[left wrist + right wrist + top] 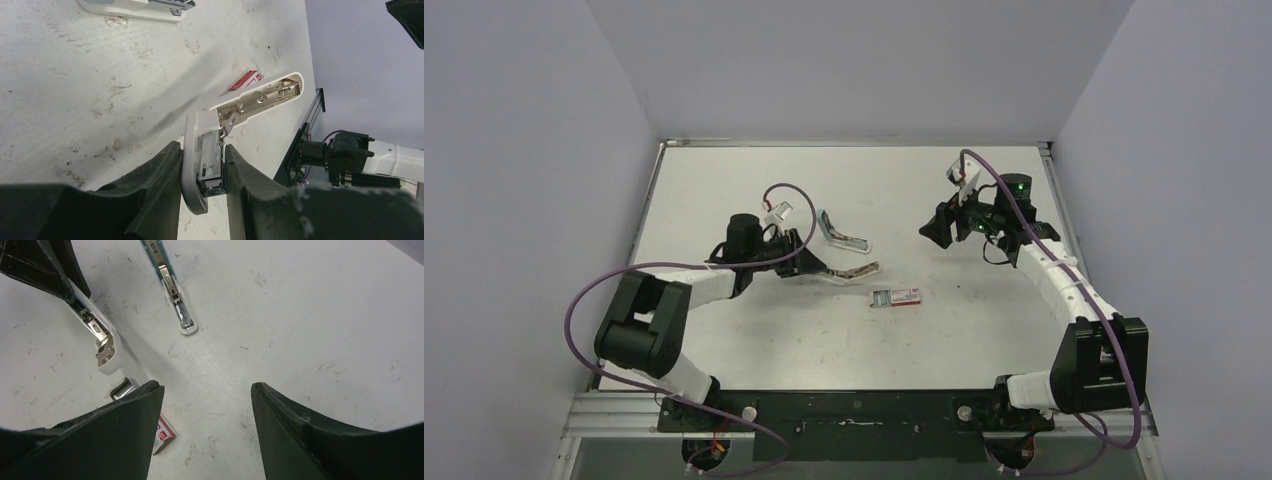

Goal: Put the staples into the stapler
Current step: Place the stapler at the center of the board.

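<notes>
L gripper (202, 150): clenched on free end of one arm of opened stapler (255, 97).
R gripper (205, 390): jaws apart, nothing held, hovering well apart to stapler's R.
Task item: staples presumed in red-and-white box (895, 297), flat on table (974, 340) just nearside of stapler tip; strips not made out.
Axis: box long side runs L–R; stapler's opened arm points R.
Step, judged: strip to be fetched by R gripper, lined up w/ channel; stapler to be held steady.
</notes>
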`<act>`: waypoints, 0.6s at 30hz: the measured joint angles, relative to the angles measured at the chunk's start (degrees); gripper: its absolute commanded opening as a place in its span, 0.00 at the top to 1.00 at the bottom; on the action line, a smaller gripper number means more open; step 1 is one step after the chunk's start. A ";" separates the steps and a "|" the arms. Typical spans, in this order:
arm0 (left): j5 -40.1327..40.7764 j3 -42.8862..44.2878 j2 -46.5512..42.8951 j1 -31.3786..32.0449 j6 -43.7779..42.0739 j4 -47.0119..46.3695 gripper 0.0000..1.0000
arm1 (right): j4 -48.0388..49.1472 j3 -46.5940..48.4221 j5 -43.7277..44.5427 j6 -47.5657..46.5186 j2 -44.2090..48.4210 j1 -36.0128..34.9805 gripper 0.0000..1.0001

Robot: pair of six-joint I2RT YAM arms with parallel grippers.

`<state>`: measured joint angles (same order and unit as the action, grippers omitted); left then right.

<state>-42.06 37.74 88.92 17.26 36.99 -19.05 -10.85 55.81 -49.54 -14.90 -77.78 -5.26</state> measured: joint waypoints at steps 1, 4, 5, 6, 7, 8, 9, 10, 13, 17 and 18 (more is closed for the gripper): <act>-0.09 0.00 0.96 -0.11 0.07 -0.74 1.00 | -0.02 -0.33 0.13 -0.17 0.00 0.02 0.35; -0.26 0.00 4.13 -0.46 0.09 -3.15 1.00 | -0.37 -0.76 0.35 -0.72 -0.02 0.02 0.35; -0.31 0.00 5.14 -0.63 0.09 -3.80 1.00 | -0.37 -0.81 0.37 -0.85 -0.02 0.02 0.34; -0.37 0.00 6.03 -0.81 0.07 -4.33 1.00 | -0.37 -0.83 0.44 -0.96 -0.02 0.00 0.34; -0.37 0.00 6.75 -0.94 0.04 -4.59 1.00 | -0.37 -0.85 0.48 -1.01 -0.07 0.02 0.34; -0.39 0.00 7.43 -1.14 0.02 -4.74 1.00 | -0.37 -0.87 0.48 -1.03 -0.15 0.02 0.34; -0.39 0.00 7.82 -1.25 0.00 -4.74 1.00 | -0.37 -0.87 0.48 -1.03 -0.26 0.02 0.34; -0.63 0.00 8.22 -1.40 0.04 -4.79 1.00 | -0.35 -0.87 0.48 -1.01 -0.46 0.02 0.34; -1.29 0.11 8.74 -1.79 -0.09 -4.70 0.94 | -0.37 -0.87 0.48 -1.01 -0.87 0.02 0.34; -2.12 1.86 10.08 -2.16 -0.96 -2.97 0.85 | -0.35 -0.92 0.48 -1.01 -0.90 0.02 0.34; -2.36 2.34 10.43 -2.27 -1.27 -2.45 0.82 | -0.35 -0.96 0.48 -1.01 -0.90 0.02 0.34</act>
<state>-44.42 40.07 99.35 14.98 35.73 -21.50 -11.20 54.85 -49.06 -15.90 -78.67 -5.23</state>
